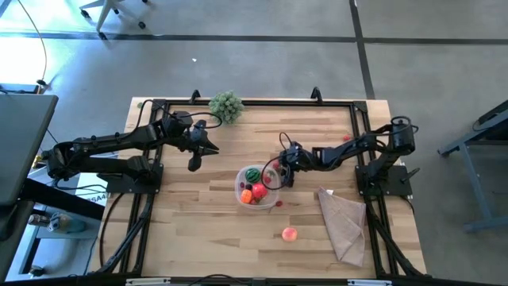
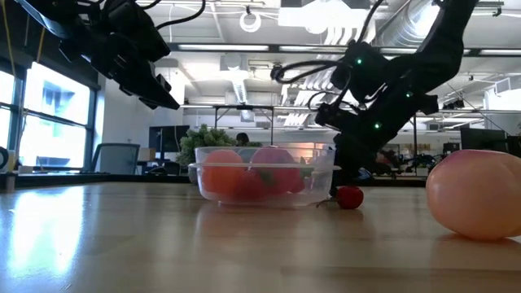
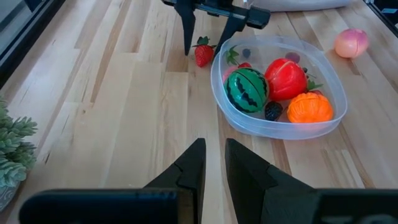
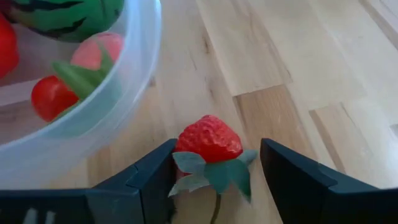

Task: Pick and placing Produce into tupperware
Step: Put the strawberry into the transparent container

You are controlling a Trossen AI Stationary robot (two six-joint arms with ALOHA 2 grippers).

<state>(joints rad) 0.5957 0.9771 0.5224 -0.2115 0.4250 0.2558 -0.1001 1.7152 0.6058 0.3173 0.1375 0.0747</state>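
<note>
Red strawberry (image 4: 208,140) lies on the wood between the spread fingers of my right gripper (image 4: 214,171), leafy cap toward my wrist and tip pointing away, just outside the tupperware (image 4: 134,81) wall, while my left gripper (image 3: 211,165) hangs pinched together, well apart.

My light wooden table (image 1: 182,206), on it the clear tupperware (image 1: 259,189) near the middle, a strawberry (image 4: 208,138) just beside its wall, a pink peach (image 1: 289,233) apart, tan cloth (image 1: 344,222), bushy plant clump (image 1: 226,106) at the far edge
</note>
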